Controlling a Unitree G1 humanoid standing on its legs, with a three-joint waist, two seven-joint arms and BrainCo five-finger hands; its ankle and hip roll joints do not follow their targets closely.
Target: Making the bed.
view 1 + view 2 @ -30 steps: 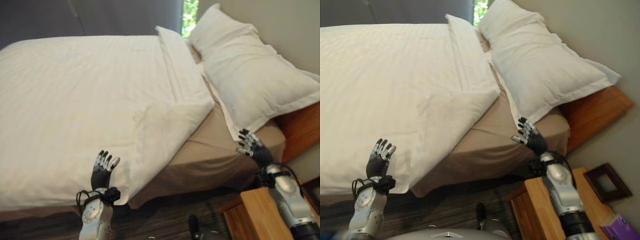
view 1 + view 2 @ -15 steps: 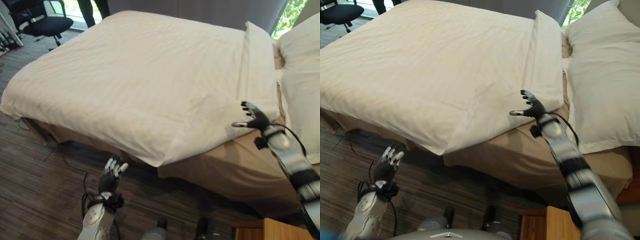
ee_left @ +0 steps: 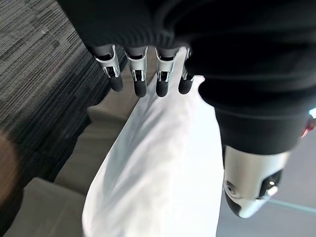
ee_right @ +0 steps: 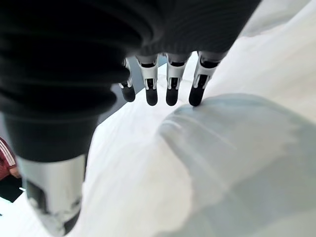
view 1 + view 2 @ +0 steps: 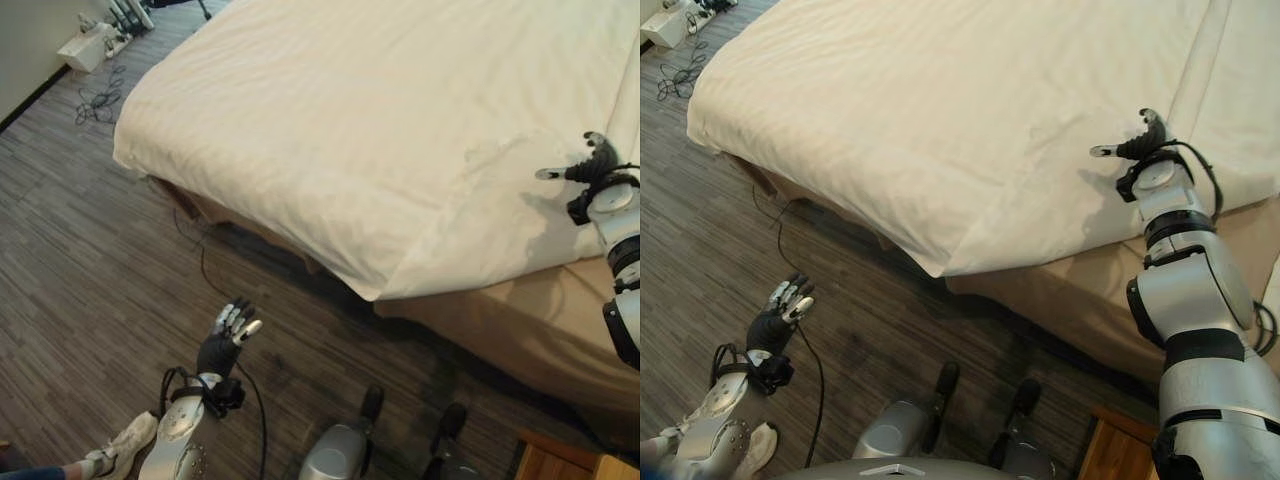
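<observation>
While the right hand (image 5: 1137, 145) hovers spread over the duvet (image 5: 400, 120), the left hand (image 5: 224, 340) hangs open above the floor (image 5: 90, 260).

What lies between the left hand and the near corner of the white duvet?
In the left eye view, bare dark wood-plank floor separates the left hand from the duvet; a black cable runs off to one side.
</observation>
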